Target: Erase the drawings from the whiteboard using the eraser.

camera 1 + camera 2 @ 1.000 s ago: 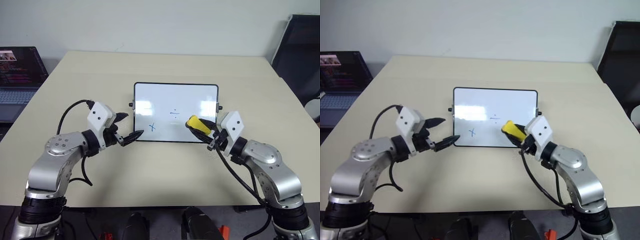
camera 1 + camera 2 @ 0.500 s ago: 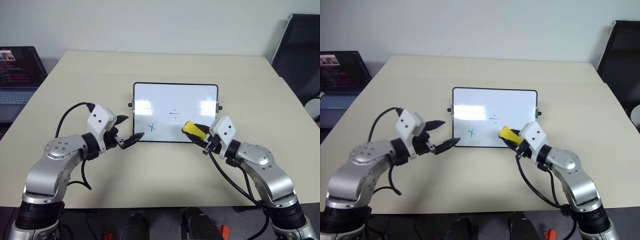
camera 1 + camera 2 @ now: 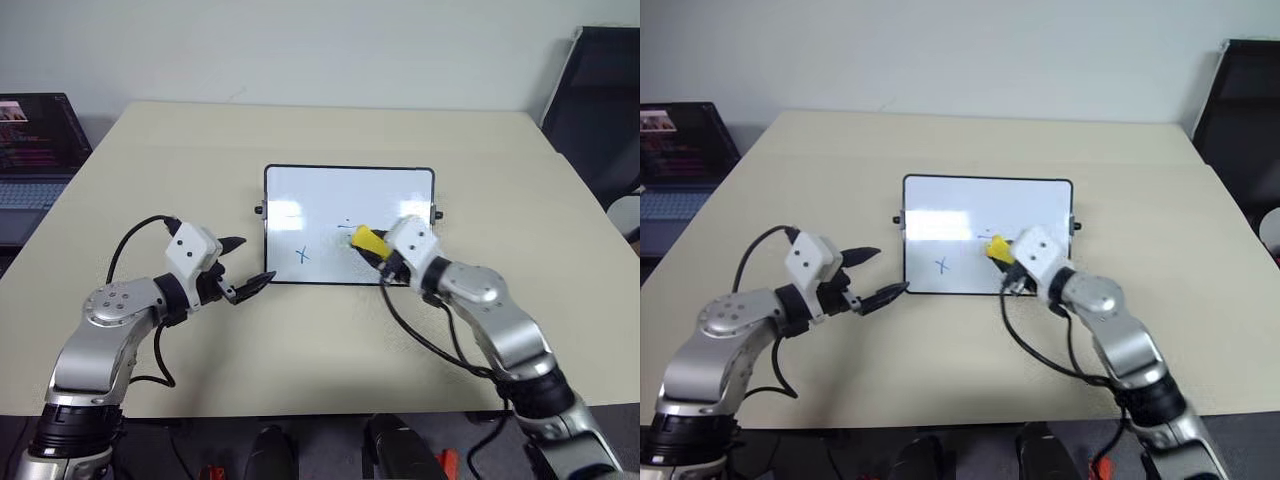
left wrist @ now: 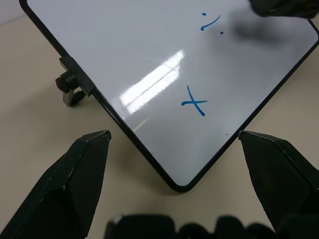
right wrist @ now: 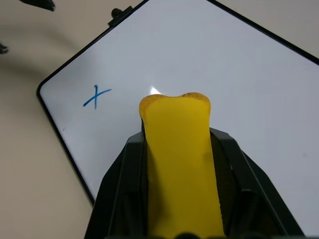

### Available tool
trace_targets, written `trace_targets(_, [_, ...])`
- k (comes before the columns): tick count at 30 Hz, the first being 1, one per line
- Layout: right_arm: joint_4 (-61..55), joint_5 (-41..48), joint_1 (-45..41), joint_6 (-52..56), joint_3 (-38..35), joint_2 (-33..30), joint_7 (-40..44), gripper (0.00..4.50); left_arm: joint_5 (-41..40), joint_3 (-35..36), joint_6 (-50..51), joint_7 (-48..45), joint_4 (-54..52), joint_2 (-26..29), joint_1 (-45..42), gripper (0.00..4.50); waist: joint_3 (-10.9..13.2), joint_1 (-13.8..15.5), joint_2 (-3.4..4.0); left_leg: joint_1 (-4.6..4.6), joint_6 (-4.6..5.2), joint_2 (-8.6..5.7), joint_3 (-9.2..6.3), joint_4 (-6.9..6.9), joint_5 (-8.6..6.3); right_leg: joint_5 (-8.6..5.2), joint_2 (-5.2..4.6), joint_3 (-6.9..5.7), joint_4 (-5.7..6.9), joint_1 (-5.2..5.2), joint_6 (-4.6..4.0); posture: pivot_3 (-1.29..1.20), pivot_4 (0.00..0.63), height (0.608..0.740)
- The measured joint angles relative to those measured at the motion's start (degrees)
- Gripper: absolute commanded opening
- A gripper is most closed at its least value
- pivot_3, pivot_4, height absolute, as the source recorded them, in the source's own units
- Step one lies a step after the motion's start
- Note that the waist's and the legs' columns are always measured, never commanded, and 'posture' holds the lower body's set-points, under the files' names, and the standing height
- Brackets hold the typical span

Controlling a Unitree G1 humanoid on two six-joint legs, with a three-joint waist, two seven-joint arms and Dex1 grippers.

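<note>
Your right gripper (image 3: 372, 248) is clenched on the yellow eraser (image 3: 364, 240), which pokes out from between its two black fingers (image 5: 122, 189) over the whiteboard (image 3: 310, 200). From the head camera the eraser's tip sits over the middle of the board's near half, right by the short blue dash with dots (image 4: 211, 22); whether it presses on the surface or hangs just above it, you cannot tell from these views. In the right wrist view the eraser covers the centre of the board, with the blue x (image 5: 96, 97) off to one side near the board's rounded corner.

Your left gripper (image 3: 250, 275) is released, its black fingers (image 4: 70, 177) spread wide and holding nothing. It hovers over the beige table (image 3: 300, 340) just beside the whiteboard's near left corner, pointing toward the board without touching it. The left wrist view looks between those spread fingers at that corner, the blue x (image 4: 193, 103) and one of the small black knobs (image 4: 70, 89) on the board's short side.

The whiteboard stands tilted at the middle of the table. A laptop (image 3: 35, 150) stands open at the far left, and a dark chair (image 3: 600, 110) stands at the far right.
</note>
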Motion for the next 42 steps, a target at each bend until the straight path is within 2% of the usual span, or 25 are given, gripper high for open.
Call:
trace_targets(4, [8.27, -4.0, -6.2, -2.88, 0.75, 1.57, -2.47, 1.3, 0.44, -1.17, -1.1, -0.56, 0.78, -0.03, -0.13, 4.5, 0.0, 0.22, 0.0, -0.02, 0.0, 0.0, -0.01, -0.03, 0.0, 0.03, 0.0, -0.03, -0.02, 0.01, -0.01, 0.0, 0.15, 0.74])
trace_targets(8, [12.78, -5.6, -7.95, -4.51, 1.67, 1.59, -1.67, 1.3, 0.48, -1.38, -1.21, -1.1, 0.91, -0.07, -0.31, 4.5, 0.0, 0.26, 0.0, -0.02, 0.0, 0.02, -0.02, -0.09, -0.01, 0.05, 0.0, -0.07, -0.01, 0.01, -0.04, 0.0, 0.15, 0.74])
trace_targets(12, [10.88, -5.94, -7.71, -3.0, 5.42, -2.26, 6.16, 1.3, 0.49, -1.39, -0.99, -1.01, 0.8, -0.14, -0.8, 4.5, -0.01, 0.25, 0.0, 0.01, 0.01, 0.03, -0.03, -0.08, -0.01, 0.02, 0.0, -0.09, 0.01, 0.04, 0.01, 0.0, 0.15, 0.74])
trace_targets(14, [10.63, -6.37, -7.61, -2.24, 6.36, -2.23, 7.35, 1.3, 0.49, -1.45, -0.83, -1.02, 0.71, -0.16, -0.82, 4.5, 0.0, 0.21, 0.0, 0.02, 0.0, 0.03, -0.04, -0.02, 0.0, 0.0, 0.0, -0.08, 0.05, 0.04, 0.03, 0.0, 0.15, 0.74])
trace_targets(21, [15.25, -10.7, -10.94, -4.69, 4.05, -1.42, -0.51, 1.3, 0.44, -2.71, 0.43, -0.64, -0.04, -0.45, -2.57, 4.5, -0.01, 0.18, -0.01, 0.02, 0.07, 0.02, -0.03, 0.4, 0.07, 0.1, -0.01, -0.04, 0.04, 0.2, -0.09, 0.0, 0.15, 0.74])
trace_targets(31, [13.93, -8.93, -8.65, -4.0, 6.46, 1.27, 6.66, 1.3, 0.34, -3.54, 2.83, 0.12, -1.44, -0.61, -4.29, 4.5, 0.0, -0.08, 0.0, 0.02, 0.07, 0.03, -0.03, 0.3, 0.07, 0.09, 0.01, -0.06, 0.03, 0.19, -0.08, 0.0, 0.15, 0.74])
trace_targets(38, [17.39, -11.97, -10.56, -6.35, 6.19, 3.49, 0.78, 1.3, 0.27, -3.55, 4.19, 0.13, -2.49, -0.61, -4.36, 4.5, -0.01, -0.07, -0.01, 0.03, 0.07, 0.03, -0.03, 0.37, 0.07, 0.1, 0.0, -0.05, 0.04, 0.21, -0.08, 0.0, 0.15, 0.74])
trace_targets(42, [16.08, -11.73, -10.07, -5.46, 6.0, 1.62, 3.46, 1.3, 0.2, -3.55, 5.18, 0.21, -3.58, -0.62, -4.4, 4.5, -0.02, 0.17, -0.02, 0.03, 0.07, 0.02, -0.04, 0.37, 0.07, 0.09, 0.0, -0.05, 0.01, 0.25, -0.07, 0.0, 0.15, 0.74])
